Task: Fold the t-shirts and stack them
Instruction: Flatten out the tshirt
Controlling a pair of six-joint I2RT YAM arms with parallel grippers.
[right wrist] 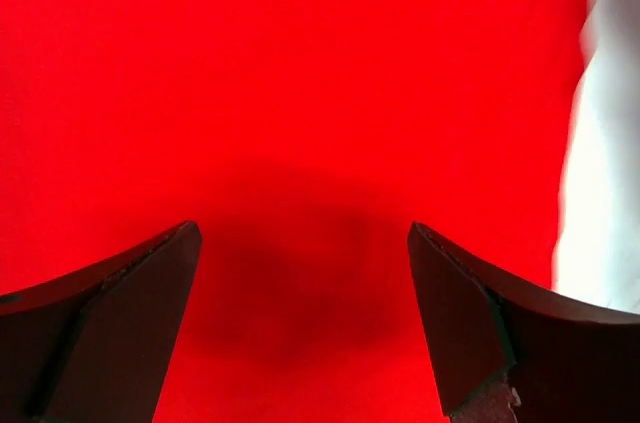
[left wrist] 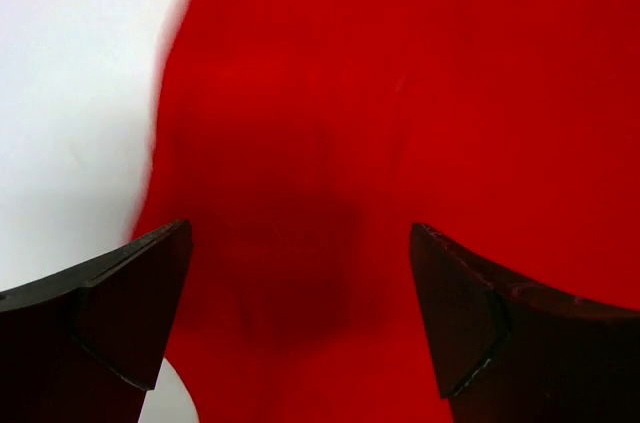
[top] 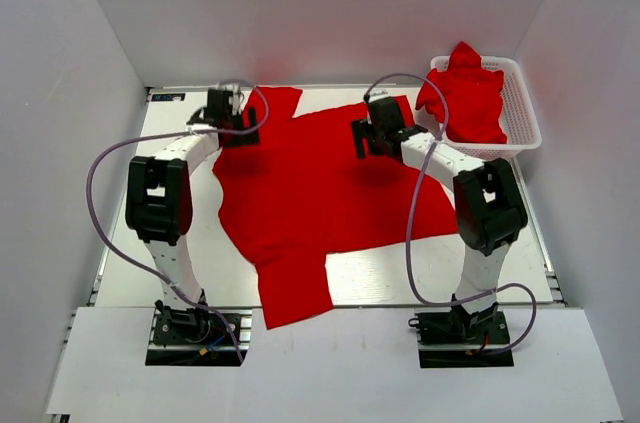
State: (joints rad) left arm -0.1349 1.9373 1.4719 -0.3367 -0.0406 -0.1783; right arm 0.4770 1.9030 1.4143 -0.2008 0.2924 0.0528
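Observation:
A bright red t-shirt point(top: 320, 193) lies spread on the white table, one sleeve reaching the near edge. My left gripper point(top: 237, 126) is open and empty above the shirt's far left part; the left wrist view shows red cloth point(left wrist: 400, 123) under the wide-apart fingers point(left wrist: 130, 313), with the cloth's left edge against the table. My right gripper point(top: 372, 135) is open and empty above the shirt's far right part; its view shows red cloth point(right wrist: 300, 93) under the fingers point(right wrist: 470, 313). More red t-shirts point(top: 466, 93) lie bunched in the basket.
A white lattice basket point(top: 522, 108) stands at the far right corner. White walls close in the table on the left, back and right. Bare white table point(top: 160, 263) shows left of the shirt and at the near right point(top: 450, 263).

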